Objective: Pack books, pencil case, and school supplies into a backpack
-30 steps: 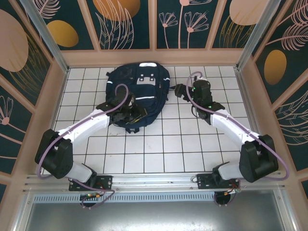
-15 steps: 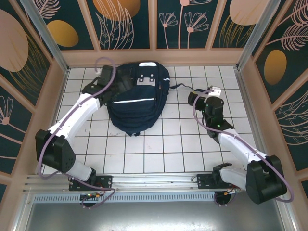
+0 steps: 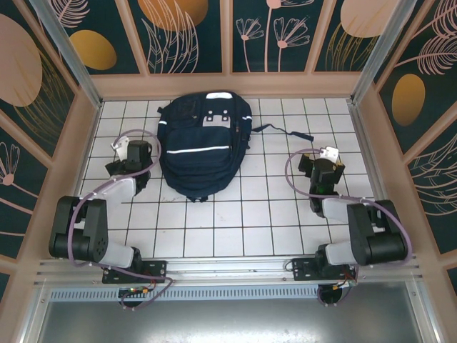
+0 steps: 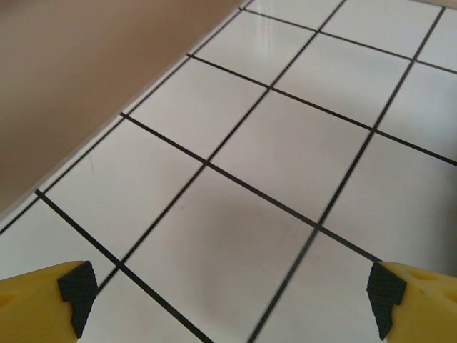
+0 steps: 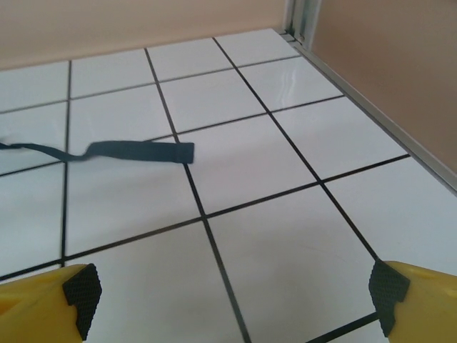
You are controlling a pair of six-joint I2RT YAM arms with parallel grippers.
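Top external view has the backpack [image 3: 203,146] lying flat on the far middle of the white tiled table [image 3: 235,214]. A white reflective stripe [image 3: 198,149] runs across it, and a thin dark strap [image 3: 282,131] trails off to the right over the tiles. Near the left side the left arm [image 3: 107,193] sits folded, and near the right side the right arm [image 3: 343,211] sits folded, both apart from the backpack. Left wrist view has the left gripper [image 4: 232,293] with jaws spread wide and nothing between them, above bare tiles beside the tan side wall [image 4: 86,71]. Right wrist view has the right gripper [image 5: 234,291] likewise wide and holding nothing, with the strap's loose end on the tiles farther off, untouched
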